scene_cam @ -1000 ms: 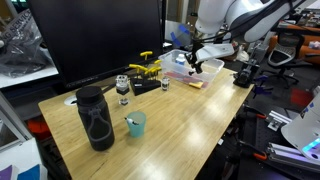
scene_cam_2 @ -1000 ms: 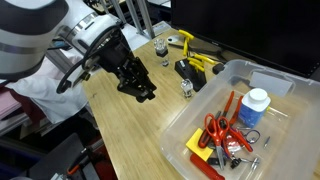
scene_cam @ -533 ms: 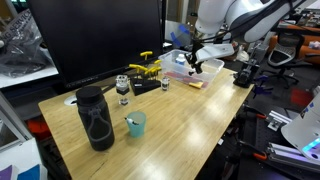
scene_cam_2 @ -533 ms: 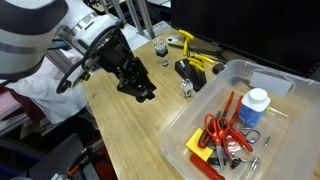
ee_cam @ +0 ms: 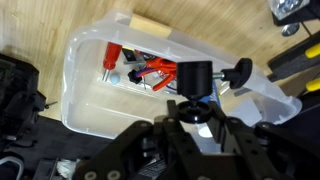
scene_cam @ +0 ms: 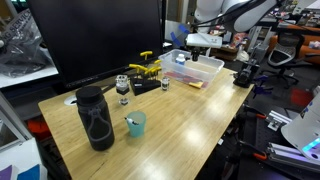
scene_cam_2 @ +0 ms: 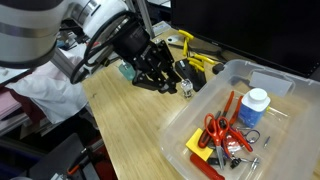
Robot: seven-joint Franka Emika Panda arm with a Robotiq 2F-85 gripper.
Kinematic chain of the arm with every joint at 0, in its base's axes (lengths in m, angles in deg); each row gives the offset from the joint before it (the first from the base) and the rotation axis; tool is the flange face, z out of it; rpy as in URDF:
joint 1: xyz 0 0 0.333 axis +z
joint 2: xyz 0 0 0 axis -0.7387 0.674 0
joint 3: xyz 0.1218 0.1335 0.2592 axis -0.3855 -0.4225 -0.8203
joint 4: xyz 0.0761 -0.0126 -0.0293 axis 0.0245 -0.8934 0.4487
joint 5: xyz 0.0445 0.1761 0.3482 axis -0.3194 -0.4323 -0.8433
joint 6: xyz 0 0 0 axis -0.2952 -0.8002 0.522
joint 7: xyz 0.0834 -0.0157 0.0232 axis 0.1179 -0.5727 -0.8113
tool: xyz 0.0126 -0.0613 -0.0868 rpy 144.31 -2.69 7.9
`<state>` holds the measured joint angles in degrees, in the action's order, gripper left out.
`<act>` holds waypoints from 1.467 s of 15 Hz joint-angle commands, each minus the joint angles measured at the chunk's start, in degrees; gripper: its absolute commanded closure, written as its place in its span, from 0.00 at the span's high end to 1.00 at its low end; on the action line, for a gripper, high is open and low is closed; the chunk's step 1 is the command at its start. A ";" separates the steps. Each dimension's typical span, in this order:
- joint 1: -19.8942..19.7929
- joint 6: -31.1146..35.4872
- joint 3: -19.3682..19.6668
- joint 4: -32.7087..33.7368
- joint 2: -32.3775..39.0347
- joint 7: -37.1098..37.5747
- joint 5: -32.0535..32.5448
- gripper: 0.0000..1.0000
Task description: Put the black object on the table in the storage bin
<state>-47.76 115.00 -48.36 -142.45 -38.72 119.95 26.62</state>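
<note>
Pinches the black object [ee_cam: 195, 76] in the gripper [ee_cam: 196, 98], closed tight on it, up by the edge of the storage bin [ee_cam: 88, 98], short of its open middle. Seems to call for a little sideways travel to the middle, then lowering.

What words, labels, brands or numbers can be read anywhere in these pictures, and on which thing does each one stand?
No text can be read in any view.
White bottle with white cap in the storage bin: any label is too small to read.
Black bottle: only a faint pattern, no letters.
Dark screen: blank.
</note>
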 commanded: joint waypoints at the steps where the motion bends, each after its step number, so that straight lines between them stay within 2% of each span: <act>1: -2.79 -0.32 -0.22 3.38 3.24 12.16 3.81 0.08; 5: -4.24 -1.94 2.06 4.38 6.61 27.92 10.57 0.08; 8: -4.06 -5.48 3.41 4.58 8.50 38.74 13.14 0.08; 12: -3.32 -13.59 3.36 5.47 11.20 50.72 12.50 0.08; 15: -3.28 -17.08 3.11 6.14 14.20 54.42 9.09 0.08; 16: -3.67 -18.67 3.30 7.64 14.33 52.02 7.23 0.28; 17: -3.54 -19.28 3.35 7.95 15.23 52.04 6.91 0.58; 18: -3.47 -19.93 3.37 8.62 15.71 51.65 6.22 0.59; 22: -3.04 -20.70 3.33 9.99 15.35 51.48 6.28 0.86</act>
<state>-51.24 96.54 -44.79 -134.01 -23.42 171.43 33.55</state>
